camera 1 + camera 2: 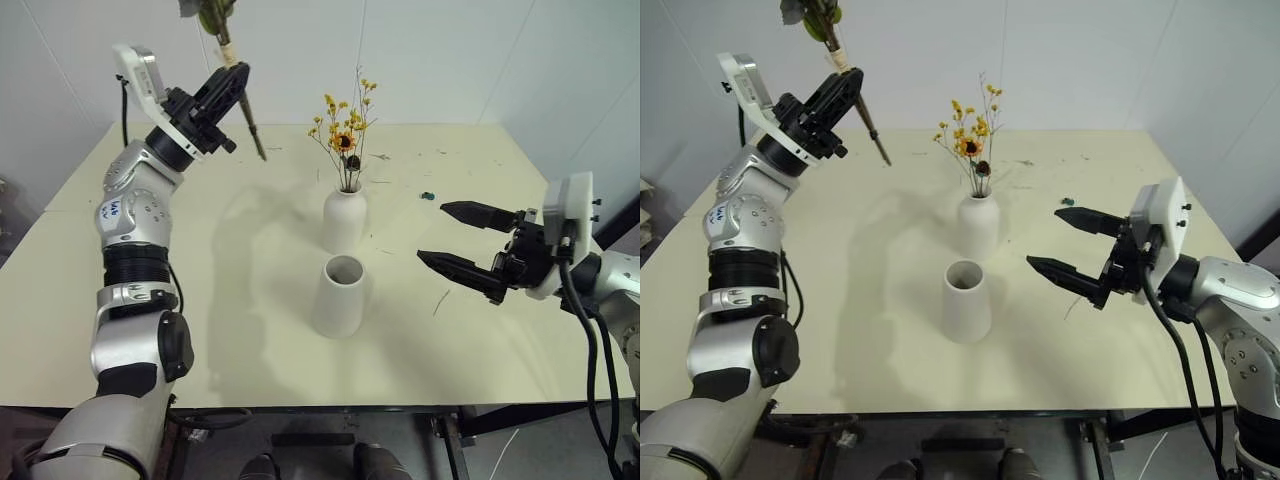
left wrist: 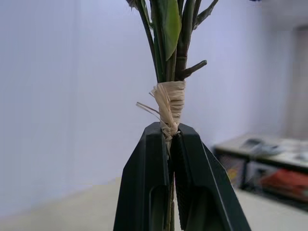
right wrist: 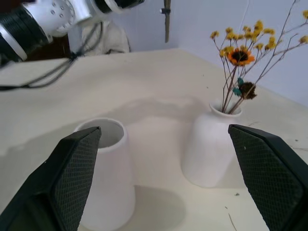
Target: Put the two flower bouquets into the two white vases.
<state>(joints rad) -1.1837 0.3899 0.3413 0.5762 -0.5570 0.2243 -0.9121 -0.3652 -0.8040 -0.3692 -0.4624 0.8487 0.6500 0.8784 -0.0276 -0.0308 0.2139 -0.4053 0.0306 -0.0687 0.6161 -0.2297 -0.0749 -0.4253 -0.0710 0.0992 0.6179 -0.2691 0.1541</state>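
Left gripper: raised high above the far left of the tabletop, fingers clamped on the second bouquet just below its raffia binding; stem ends point down and toward the vases.
Right gripper: fingers spread wide, holding nothing, level above the tabletop to the right of the vases.
Yellow-flower bouquet: seated in the rounded narrow-neck vase, stems upright.
Tapered vase: empty, mouth open, standing just in front of the rounded vase and apart from it.
Second bouquet heads: cut off by the top of the head views; only green stems and leaves are visible.
Task status: judged half done; one bouquet remains to be placed in the tapered vase.
Risk 1: stems are tilted, so they may strike the vase rim and tip the vase.
Risk 2: the lowering path passes near the yellow flowers; contact could drag them or shift the rounded vase.
Risk 3: early release would drop the bouquet onto the tabletop.
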